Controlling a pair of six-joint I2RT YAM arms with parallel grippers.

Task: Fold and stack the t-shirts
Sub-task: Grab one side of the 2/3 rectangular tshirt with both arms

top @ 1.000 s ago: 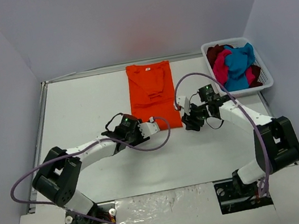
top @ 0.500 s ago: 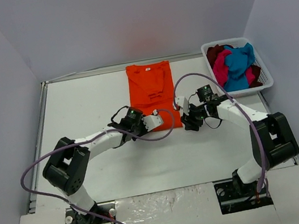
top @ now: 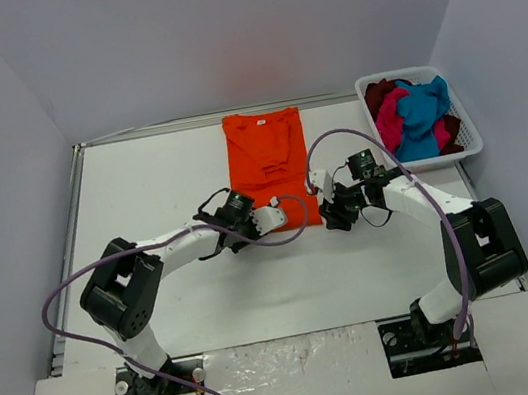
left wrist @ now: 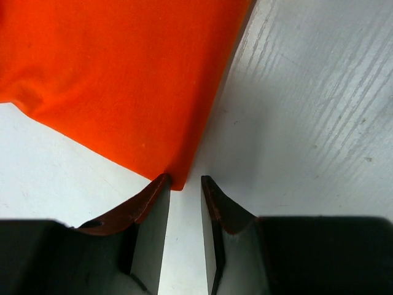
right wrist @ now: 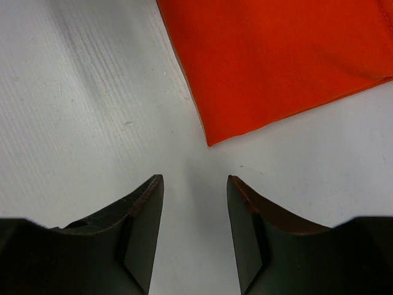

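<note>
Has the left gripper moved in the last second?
Yes. The left gripper has edged right and slightly up the view, closing on the near edge of the orange shirt, which has not shifted.

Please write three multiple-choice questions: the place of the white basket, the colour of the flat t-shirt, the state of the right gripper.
1. Where does the white basket stand? A. at the table's far right B. at its near left C. between the arms
2. What colour is the t-shirt laid flat? A. teal B. orange C. dark red
3. How is the right gripper? A. shut on cloth B. open, short of the shirt's corner C. hidden
Key: 1A, it sits by the far right edge; 2B, the flat cloth is bright orange; 3B, bare table shows between its fingers.
</note>
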